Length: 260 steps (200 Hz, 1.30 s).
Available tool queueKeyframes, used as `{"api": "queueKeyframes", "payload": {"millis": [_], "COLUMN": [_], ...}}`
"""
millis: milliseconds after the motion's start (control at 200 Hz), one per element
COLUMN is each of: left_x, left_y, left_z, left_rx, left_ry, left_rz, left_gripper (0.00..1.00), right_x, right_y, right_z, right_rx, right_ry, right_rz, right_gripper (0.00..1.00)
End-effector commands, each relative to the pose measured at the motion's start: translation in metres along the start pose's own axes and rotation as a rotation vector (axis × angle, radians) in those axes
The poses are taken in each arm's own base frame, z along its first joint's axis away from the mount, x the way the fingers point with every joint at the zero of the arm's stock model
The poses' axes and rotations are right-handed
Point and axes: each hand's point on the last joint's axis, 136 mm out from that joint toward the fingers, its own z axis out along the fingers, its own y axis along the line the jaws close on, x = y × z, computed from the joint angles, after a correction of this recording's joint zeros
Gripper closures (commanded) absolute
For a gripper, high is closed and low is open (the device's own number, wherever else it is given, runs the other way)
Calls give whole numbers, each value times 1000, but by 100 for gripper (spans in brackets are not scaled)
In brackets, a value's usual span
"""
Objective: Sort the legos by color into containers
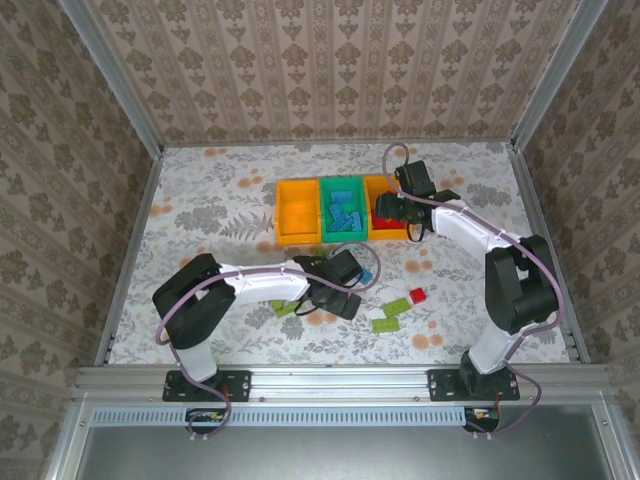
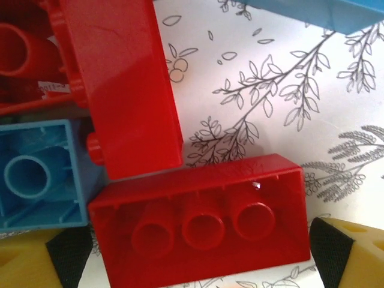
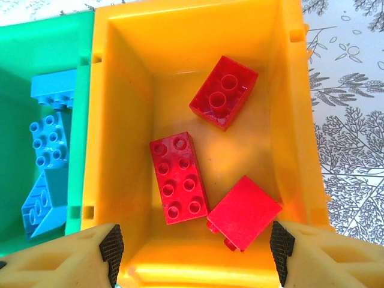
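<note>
Here, three red legos [image 3: 180, 177] in bin [image 3: 294, 120]

No word, brand or number can be read for certain. The nearest thing to print is a small white strip [image 2: 53, 88] at the upper left of the left wrist view, tucked against a red brick [image 2: 120, 84] (a few tiny dark characters, too blurred to make out).

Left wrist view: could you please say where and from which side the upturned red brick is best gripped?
Probably from above, gripping the upturned red brick by its short end walls: the left end effector straddles them, while another red brick crowds its far long wall.
</note>
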Motion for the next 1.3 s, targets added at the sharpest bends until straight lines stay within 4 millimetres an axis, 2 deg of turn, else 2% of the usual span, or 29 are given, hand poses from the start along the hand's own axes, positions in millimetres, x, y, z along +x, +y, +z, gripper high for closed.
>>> {"api": "queueKeyframes", "payload": {"millis": [0,200,370,440,630,780,810,830,960,1195,1295], "left_x": [-9,-14,-18,-21,-46,-86,-95,-101,-148,-230,-257], "left_y": [-4,-7,-12,-14,-26,-39,-41,-44,-55,-58,-57], "left_z": [1,0,-3,-10,-42,-75,-79,-82,-99,-93,-78], "left_rx": [-10,1,24,34,86,118,131,143,241,381,459], "left_ry": [-22,-38,-49,-67,-161,-266,-285,-296,-369,-426,-420], "left_rz": [0,6,14,18,55,127,139,149,195,207,179], "left_gripper": [5,16,41,48,51,50,50,50,50,49,49], "right_x": [-6,-4,6,10,30,47,54,50,63,95,105], "right_y": [-6,-11,-17,-21,-37,-50,-55,-55,-66,-76,-77], "right_z": [-17,-24,-26,-29,-36,-46,-44,-52,-62,-68,-72], "right_rx": [18,36,53,64,102,111,119,112,118,120,112], "right_ry": [-48,-60,-53,-54,-44,-46,-35,-61,-65,-18,-3], "right_rz": [7,-5,-9,-11,-2,39,49,60,107,177,216], "right_gripper": [29,28,28,27,26,25,25,24,22,20,19]}}
